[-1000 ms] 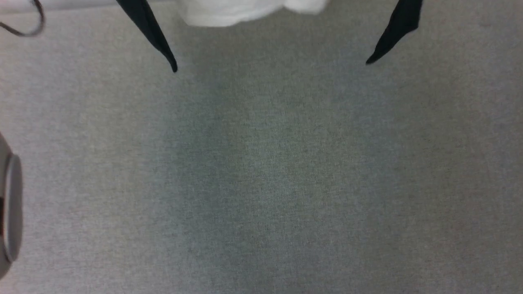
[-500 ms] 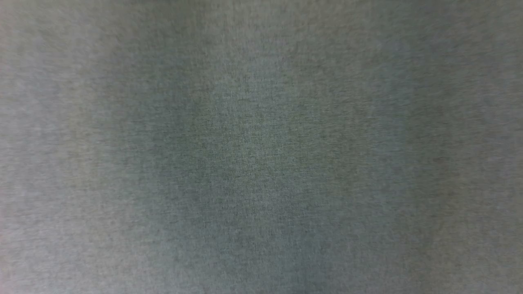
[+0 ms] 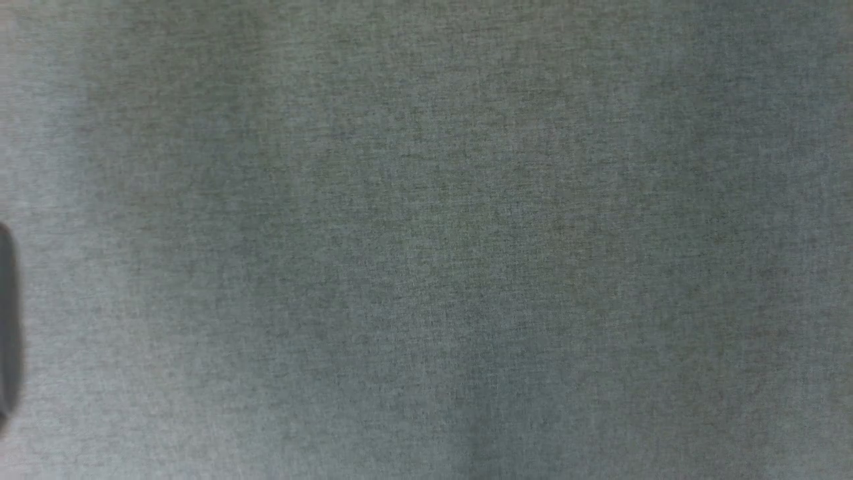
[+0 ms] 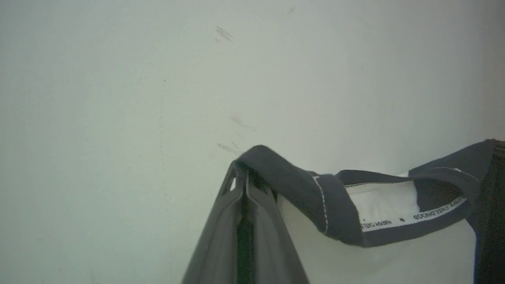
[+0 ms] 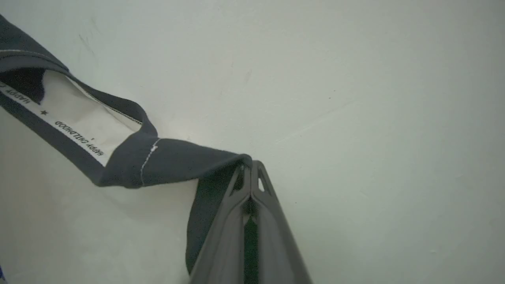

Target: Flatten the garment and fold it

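Note:
In the left wrist view my left gripper [image 4: 242,169] is shut on a black shoulder fold of the garment [image 4: 303,185]. Its collar band with dark lettering and white body stretch away to the right. In the right wrist view my right gripper [image 5: 251,167] is shut on the other black shoulder fold of the garment [image 5: 177,159], and the collar and white cloth run off to the upper left. The cloth sags a little between the two grips.
The head view looks down on a grey woven surface [image 3: 426,240], with a dark rounded part [image 3: 6,327] at the left edge. Behind the garment in both wrist views is a pale, faintly scuffed surface [image 4: 118,98].
The garment has moved out of the head camera's view. One second ago two black sleeve tips and a white hem hung at its top edge; now they are out of its picture.

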### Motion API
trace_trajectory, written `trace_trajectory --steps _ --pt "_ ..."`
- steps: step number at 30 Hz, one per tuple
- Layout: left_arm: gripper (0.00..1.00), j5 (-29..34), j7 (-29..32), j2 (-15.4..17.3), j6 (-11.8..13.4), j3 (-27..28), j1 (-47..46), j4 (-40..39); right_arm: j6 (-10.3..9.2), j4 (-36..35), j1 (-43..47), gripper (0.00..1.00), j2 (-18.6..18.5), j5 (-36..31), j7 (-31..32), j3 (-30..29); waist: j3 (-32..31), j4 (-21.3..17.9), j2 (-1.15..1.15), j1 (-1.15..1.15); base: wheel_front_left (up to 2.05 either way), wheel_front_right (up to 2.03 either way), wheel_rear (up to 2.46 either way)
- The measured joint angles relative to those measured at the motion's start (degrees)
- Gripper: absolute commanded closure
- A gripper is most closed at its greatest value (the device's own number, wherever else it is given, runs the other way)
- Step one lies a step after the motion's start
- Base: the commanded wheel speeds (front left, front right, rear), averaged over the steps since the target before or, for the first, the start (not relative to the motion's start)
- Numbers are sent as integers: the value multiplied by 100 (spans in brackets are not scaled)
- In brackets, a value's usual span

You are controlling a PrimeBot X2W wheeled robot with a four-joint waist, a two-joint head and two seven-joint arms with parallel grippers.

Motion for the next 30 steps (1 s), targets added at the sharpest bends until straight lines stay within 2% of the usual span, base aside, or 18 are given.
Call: trace_trajectory --steps 5,14,23,30 --pt "100 -236 -71 -36 36 -10 1287 -766 0 -710 1138 100 -248 477 -34 175 -265 57 0 -1 0 0 0" --pt "100 -363 4 253 411 -108 4311 -2465 0 -2401 3808 100 -498 1049 508 -55 -1032 118 0 -2 0 0 0" --pt "100 -760 22 399 690 -181 6740 -3566 -1 -3601 6473 100 -185 1136 712 -436 -1702 139 0 -3 0 0 0" --pt "100 -1188 455 505 657 -503 7969 -3756 -1 -3939 7795 100 155 1234 795 -755 -2113 170 0 -2 0 0 0"
